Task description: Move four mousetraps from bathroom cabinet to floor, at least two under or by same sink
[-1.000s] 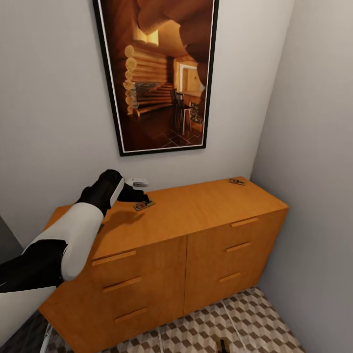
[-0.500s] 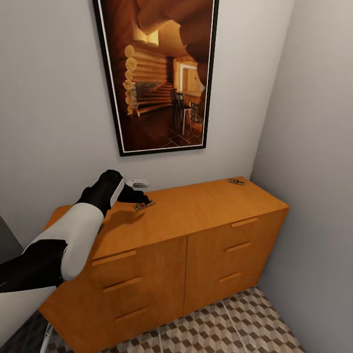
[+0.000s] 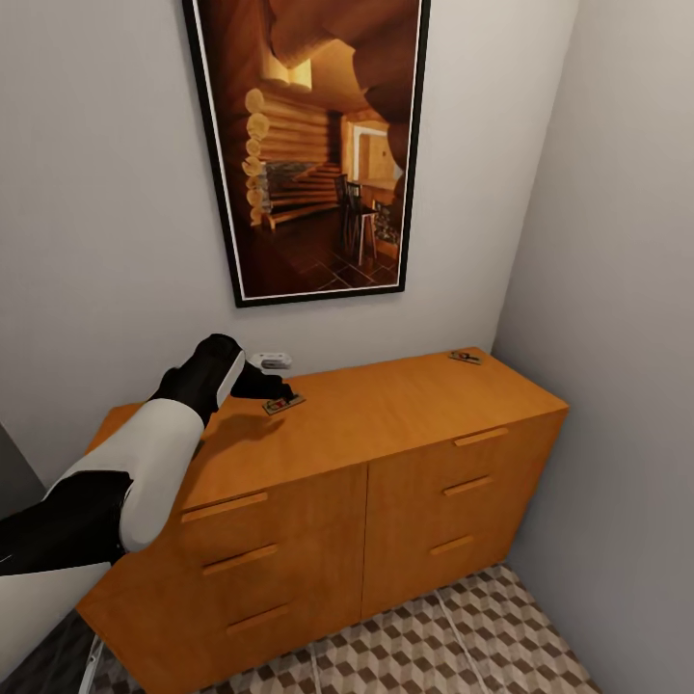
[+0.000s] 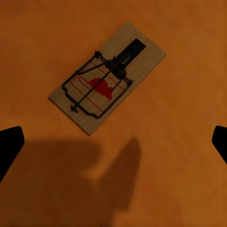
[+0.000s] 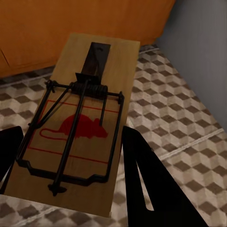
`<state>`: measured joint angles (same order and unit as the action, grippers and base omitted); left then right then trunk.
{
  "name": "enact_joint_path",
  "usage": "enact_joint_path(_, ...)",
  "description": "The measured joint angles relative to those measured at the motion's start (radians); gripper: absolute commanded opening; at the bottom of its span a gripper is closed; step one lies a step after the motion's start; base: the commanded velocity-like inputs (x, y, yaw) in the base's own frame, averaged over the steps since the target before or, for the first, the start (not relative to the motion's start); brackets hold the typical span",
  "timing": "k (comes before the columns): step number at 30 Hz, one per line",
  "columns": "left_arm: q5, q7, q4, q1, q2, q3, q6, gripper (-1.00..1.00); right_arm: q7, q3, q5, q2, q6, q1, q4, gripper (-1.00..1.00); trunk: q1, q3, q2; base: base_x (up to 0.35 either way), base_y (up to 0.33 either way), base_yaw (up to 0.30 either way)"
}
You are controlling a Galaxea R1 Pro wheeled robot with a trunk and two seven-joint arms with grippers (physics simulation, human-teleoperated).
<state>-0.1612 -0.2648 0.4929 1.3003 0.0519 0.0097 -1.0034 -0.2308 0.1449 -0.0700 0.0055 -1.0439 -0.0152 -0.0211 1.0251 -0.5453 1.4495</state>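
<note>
Two mousetraps lie on top of the orange-brown cabinet: one toward its left, one at the far right corner. My left gripper hovers right at the left mousetrap, a tan plate with a black wire bar and a red mouse print. The gripper is open, its fingertips spread wide, and the trap lies just beyond them. My right gripper is shut on a third mousetrap, held above the cube-patterned bathroom floor in front of the cabinet.
A large framed picture hangs above the cabinet. The small white piece at my left gripper is its wrist camera. The grey side wall closes off the cabinet's right end. A strip of tiled floor shows in front.
A dark tip at the bottom edge of the head view one second ago is gone from it. The left arm and the traps on the cabinet have stayed put.
</note>
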Motion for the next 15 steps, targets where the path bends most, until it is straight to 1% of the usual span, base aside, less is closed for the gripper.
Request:
enact_joint_path(4,0.0,0.0,-0.001,0.0,0.0,0.0,0.0,1.0,-0.002,-0.001,-0.002,0.006,0.0,0.0,-0.001,-1.0,0.0,0.0,0.0,0.0,0.0,0.0)
enact_joint_path(15,0.0,0.0,-0.002,0.0,0.0,0.0,0.0,1.0,-0.003,-0.002,-0.003,0.008,0.0,0.0,0.0,-1.0,0.0,0.0,0.0,0.0,0.0,0.0)
